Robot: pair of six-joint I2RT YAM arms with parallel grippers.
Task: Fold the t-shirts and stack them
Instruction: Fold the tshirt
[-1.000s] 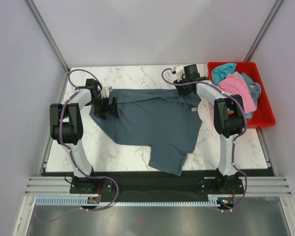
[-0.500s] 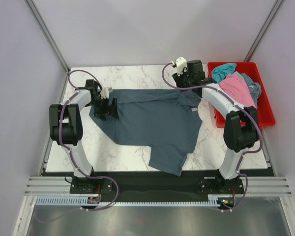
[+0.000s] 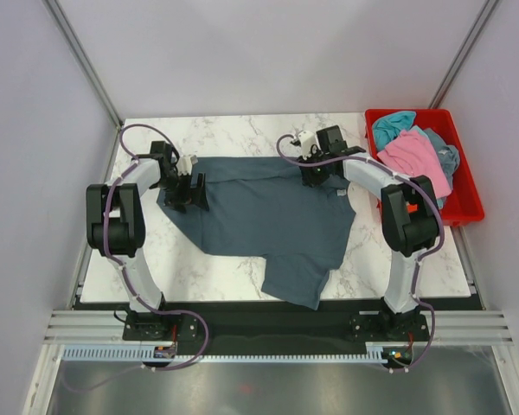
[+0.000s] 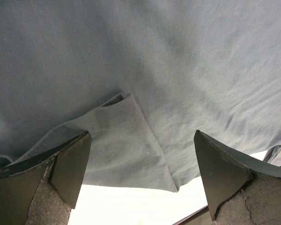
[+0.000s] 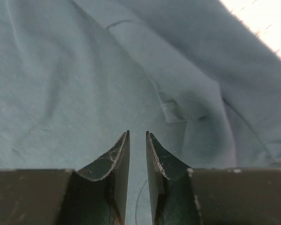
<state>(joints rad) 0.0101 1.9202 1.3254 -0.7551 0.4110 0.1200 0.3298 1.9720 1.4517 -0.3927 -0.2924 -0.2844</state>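
Cloth fills both wrist views, while only the top view shows the whole layout: the dark slate-blue t-shirt (image 3: 268, 212) lies spread flat on the marble counter (image 3: 233, 134), and a red bin (image 3: 467, 203) at the far right holds a pink t-shirt (image 3: 415, 156) and a teal t-shirt (image 3: 394, 125), bunched together. From above, the blue shirt's long axis runs left to right across the counter. 1 flap reaches toward the near edge and laps just over it, and a small white tag (image 3: 340, 195) sits near the shirt's right border. Which end is the neck cannot be told from this height. The left wrist view adds what the top view hides: a sleeve hem (image 4: 117, 119) with a double line of stitching, folded over the body of the shirt, with a bright strip of counter below it. The right wrist view shows a raised seam running diagonally across the cloth, with bare counter at the upper right corner. The left arm rises from its base with its elbow out at the far left and its forearm turned inward, setting the left pincer (image 3: 190, 192) over the shirt's left edge. Its 2 fingers stand wide apart (image 4: 141, 133) and hold nothing. The right arm bends near the bin and reaches back to the left, so the right pincer (image 3: 316, 173) is over the shirt's right part. Its fingers are nearly together, with only a narrow slit between them (image 5: 137, 132); whether any cloth is nipped there cannot be told.
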